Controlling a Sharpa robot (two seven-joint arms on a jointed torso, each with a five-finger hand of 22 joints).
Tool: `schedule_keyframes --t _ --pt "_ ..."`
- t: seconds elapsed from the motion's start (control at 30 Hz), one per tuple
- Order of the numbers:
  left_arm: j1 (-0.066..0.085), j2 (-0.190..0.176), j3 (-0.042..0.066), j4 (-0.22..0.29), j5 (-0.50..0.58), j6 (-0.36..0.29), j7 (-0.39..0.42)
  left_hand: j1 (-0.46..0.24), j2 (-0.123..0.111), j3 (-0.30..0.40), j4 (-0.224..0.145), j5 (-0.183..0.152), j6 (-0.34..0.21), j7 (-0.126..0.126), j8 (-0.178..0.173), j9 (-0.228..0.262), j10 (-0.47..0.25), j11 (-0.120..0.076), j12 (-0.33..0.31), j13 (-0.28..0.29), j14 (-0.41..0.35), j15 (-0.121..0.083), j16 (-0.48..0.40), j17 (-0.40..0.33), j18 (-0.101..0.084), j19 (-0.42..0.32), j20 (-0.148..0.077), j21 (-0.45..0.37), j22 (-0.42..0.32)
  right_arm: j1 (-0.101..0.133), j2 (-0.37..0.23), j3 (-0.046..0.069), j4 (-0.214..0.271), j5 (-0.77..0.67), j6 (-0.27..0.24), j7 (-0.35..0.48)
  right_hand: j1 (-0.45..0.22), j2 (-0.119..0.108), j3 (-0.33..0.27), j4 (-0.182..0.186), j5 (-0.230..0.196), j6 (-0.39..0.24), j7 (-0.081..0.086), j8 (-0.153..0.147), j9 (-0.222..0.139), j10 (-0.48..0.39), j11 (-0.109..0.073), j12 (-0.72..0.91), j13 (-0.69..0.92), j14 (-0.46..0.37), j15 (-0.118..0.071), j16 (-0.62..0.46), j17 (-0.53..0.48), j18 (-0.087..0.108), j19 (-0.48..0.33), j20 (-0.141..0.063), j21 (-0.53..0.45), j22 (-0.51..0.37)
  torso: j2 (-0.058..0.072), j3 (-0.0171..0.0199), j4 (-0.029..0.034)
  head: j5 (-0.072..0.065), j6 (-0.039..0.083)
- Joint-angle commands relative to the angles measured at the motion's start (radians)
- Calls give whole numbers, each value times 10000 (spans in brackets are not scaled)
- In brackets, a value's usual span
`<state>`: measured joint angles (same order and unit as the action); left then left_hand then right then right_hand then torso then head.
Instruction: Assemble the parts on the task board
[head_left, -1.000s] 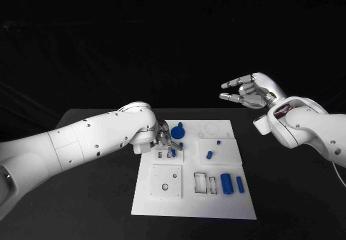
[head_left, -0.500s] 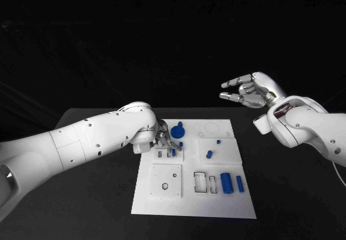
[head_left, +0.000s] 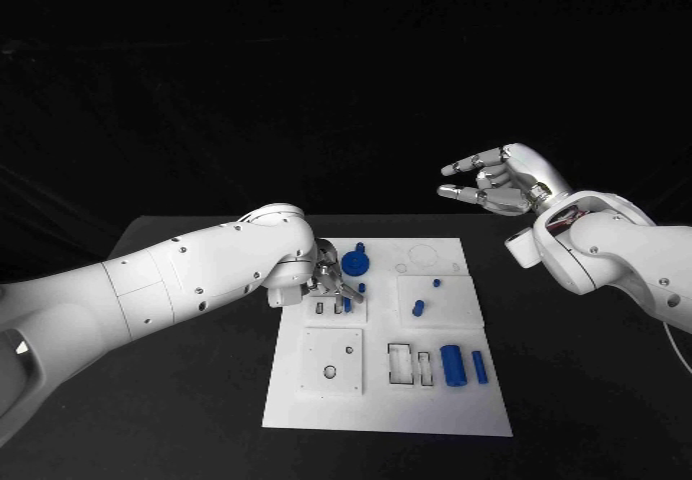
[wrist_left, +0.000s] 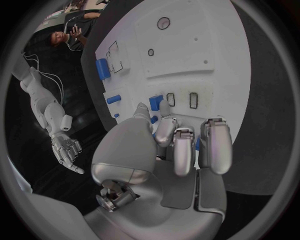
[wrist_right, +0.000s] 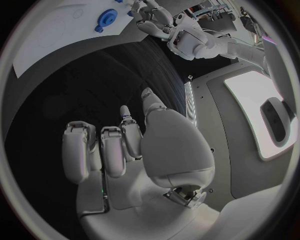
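Task board (head_left: 433, 400) lies flat mid-table on the black table (head_left: 173, 400); blue gear (head_left: 356, 265) sits near its far left corner, two small blue pegs (head_left: 420, 309) stand right of centre, two blue cylinders (head_left: 453, 365) lie side by side toward the near right, just beside two empty rectangular slots (head_left: 401, 366).

Left hand (head_left: 325, 282) is low over the board's upper-left section, fingers curled down onto a small blue part (wrist_left: 155, 102) next to two narrow slots (wrist_left: 193, 99); fingertips hide the contact, so cannot tell if the part is pinched or only touched.

Right hand (head_left: 495, 182) is raised well clear of the board, off to the right; fingers apart and loosely bent, holding nothing.
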<state>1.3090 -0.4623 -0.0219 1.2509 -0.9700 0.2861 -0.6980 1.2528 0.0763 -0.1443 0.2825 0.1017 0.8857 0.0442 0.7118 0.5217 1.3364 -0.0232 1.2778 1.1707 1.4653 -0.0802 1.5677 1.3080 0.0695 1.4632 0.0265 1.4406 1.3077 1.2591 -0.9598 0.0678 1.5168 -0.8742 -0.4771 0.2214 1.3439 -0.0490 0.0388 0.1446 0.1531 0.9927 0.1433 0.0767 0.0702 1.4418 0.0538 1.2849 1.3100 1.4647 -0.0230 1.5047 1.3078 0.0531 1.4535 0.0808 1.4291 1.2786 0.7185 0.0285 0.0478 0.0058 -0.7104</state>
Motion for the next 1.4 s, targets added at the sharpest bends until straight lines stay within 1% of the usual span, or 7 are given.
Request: schedule_keyframes --t 0.03,0.47,0.8,0.9,0.93,1.03,1.4 --pt "-7 44 -3 -9 -21 192 -1252 130 -9 98 6 62 -55 -7 69 24 33 -28 20 -11 1055 -54 31 2628 -198 185 -22 27 127 -7 15 1 -1 -99 147 2 87 37 -1 -42 60 -42 2 -6 -3 -86 13 -39 799 767 18 -65 1350 80 -52 6 -69 -16 1 4 9 -6 -15" --pt "-16 80 -22 -27 -21 240 -1223 356 -47 373 -6 75 -83 -23 72 83 37 -41 24 3 1055 -64 31 2628 -198 181 -29 30 143 -10 34 0 -17 -99 188 9 87 37 -1 -42 60 -42 2 -6 -3 -86 13 -39 799 767 18 -65 1350 80 -52 6 -69 -16 5 3 4 -12 -39" --pt "-16 67 -24 -10 -12 12 -1050 2091 151 2537 -606 329 -344 -104 -159 109 -49 -148 -95 -25 1055 -189 31 2628 -178 139 -159 -23 87 -18 54 -5 -47 -99 222 3 75 47 -10 -41 83 -40 2 -5 -3 -79 13 -27 804 767 19 -66 1352 80 -51 6 -69 -13 3 4 7 -17 -62" --pt "-16 51 -24 7 -10 -169 -897 2191 -379 4004 -607 703 -403 -52 -157 197 -43 -64 -150 -44 1055 -144 31 2628 -184 133 -104 -40 84 -20 60 -8 -61 -99 246 -1 75 47 -10 -41 83 -40 2 -5 -3 -79 13 -27 804 767 19 -66 1352 80 -51 6 -69 -13 1 4 4 -16 -70" --pt "-16 40 -24 18 -10 -239 -837 1887 -872 5075 -435 684 -387 -27 -90 301 -12 52 -165 -51 1055 -122 31 2628 -175 133 -83 -47 92 -21 63 -9 -68 -98 263 0 72 48 -13 -41 85 -40 2 -4 -3 -78 13 -25 805 767 19 -65 1353 80 -51 6 -70 -15 2 4 4 -16 -75" --pt "-16 -20 -24 81 34 -535 -646 1287 -1619 6967 -593 644 -383 -15 105 552 80 -22 -133 -17 1055 -74 31 2628 -171 140 -77 -57 117 -26 77 -14 -95 -88 301 7 47 50 -31 -33 90 -36 2 -2 -2 -74 13 -18 808 767 19 -70 1348 78 -47 6 -67 -6 -2 8 -2 -9 -75" --pt "-19 -458 -30 574 134 -1186 -452 399 -2079 8412 -1183 614 -404 -8 336 861 179 -66 -92 38 1055 -84 31 2628 -183 160 -57 -58 172 -44 91 -31 -145 -80 386 0 30 48 -46 -29 87 -35 2 0 -1 -76 14 -24 803 766 19 -72 1344 79 -50 6 -71 -13 -13 20 21 19 -65"
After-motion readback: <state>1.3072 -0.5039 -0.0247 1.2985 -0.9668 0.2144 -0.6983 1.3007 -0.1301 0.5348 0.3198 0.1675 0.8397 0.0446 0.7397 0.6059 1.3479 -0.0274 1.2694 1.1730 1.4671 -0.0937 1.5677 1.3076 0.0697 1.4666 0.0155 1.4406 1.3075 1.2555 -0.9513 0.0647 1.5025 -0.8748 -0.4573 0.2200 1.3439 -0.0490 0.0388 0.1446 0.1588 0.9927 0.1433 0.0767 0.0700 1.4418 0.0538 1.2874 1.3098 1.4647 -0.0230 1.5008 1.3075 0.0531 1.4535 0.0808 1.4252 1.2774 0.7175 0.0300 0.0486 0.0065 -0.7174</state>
